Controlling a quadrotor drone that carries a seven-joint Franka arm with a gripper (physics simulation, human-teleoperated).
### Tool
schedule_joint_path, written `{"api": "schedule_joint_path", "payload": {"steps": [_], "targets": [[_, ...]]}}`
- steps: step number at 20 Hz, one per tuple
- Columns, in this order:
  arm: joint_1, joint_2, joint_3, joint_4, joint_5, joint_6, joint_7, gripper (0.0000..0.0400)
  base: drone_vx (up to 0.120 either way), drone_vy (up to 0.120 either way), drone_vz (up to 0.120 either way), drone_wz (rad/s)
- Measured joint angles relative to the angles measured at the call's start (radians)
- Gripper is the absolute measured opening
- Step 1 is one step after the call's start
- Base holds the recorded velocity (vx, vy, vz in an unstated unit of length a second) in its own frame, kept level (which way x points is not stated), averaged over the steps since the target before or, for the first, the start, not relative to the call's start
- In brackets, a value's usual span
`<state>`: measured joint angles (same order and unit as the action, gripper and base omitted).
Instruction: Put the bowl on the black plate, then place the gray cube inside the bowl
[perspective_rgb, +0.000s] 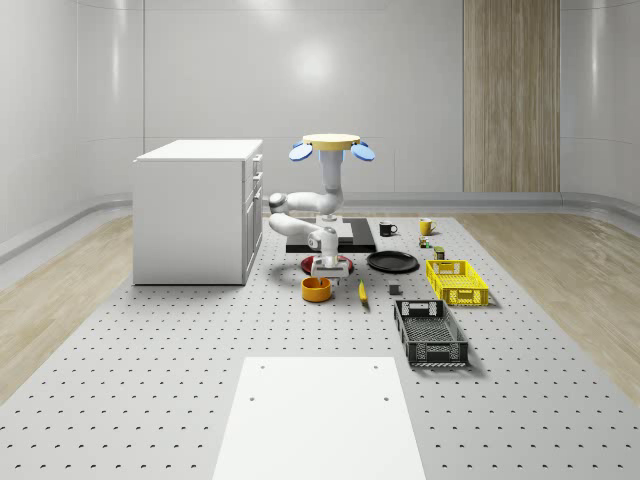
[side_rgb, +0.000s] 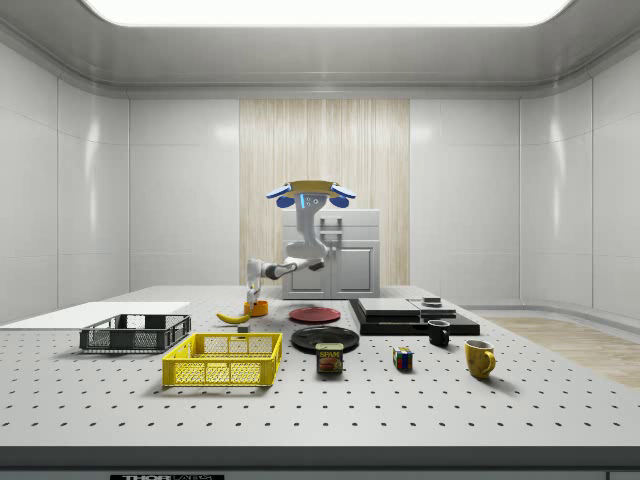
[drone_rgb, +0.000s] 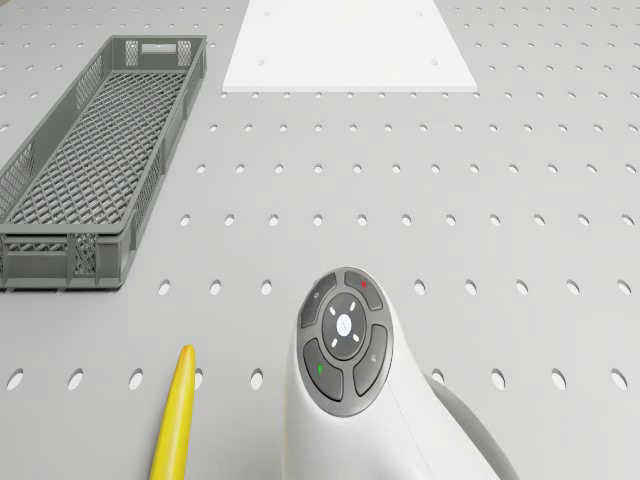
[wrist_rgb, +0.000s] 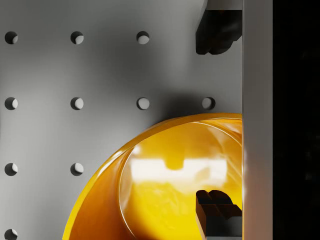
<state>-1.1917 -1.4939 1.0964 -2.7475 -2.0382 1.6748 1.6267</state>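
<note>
An orange bowl (perspective_rgb: 316, 290) (side_rgb: 258, 308) stands on the perforated table, in front of a red plate (perspective_rgb: 327, 264). The drone (perspective_rgb: 331, 146) (side_rgb: 310, 191) hovers above the red plate, its arm reaching down to the bowl. My gripper (perspective_rgb: 322, 276) (wrist_rgb: 218, 120) is open and straddles the bowl's (wrist_rgb: 160, 190) rim, one fingertip (wrist_rgb: 217, 32) outside it and the other inside. The black plate (perspective_rgb: 392, 262) (side_rgb: 325, 338) lies to the whole-scene view's right of the bowl. A small gray cube (perspective_rgb: 396, 291) sits in front of that plate.
A banana (perspective_rgb: 362, 291) (drone_rgb: 175, 420) lies beside the bowl. A yellow basket (perspective_rgb: 457, 281) and a gray crate (perspective_rgb: 430, 333) (drone_rgb: 90, 160) stand at the right. A white cabinet (perspective_rgb: 198, 210) is at the left, a black platform (perspective_rgb: 330, 235) and mugs behind.
</note>
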Motion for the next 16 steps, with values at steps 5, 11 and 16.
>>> {"api": "schedule_joint_path", "payload": {"steps": [5, 11, 16], "targets": [[-0.003, 0.006, -0.02, 0.012, -0.02, 0.007, -0.004, 0.04, 0.0, 0.0, 0.0, 0.0], [-0.009, 0.015, -0.034, 0.019, -0.036, 0.007, 0.0, 0.0354, 0.0, 0.0, 0.0, 0.0], [-0.01, 0.02, -0.038, 0.02, -0.041, 0.003, 0.0, 0.0173, 0.0, 0.0, 0.0, 0.0]]}}
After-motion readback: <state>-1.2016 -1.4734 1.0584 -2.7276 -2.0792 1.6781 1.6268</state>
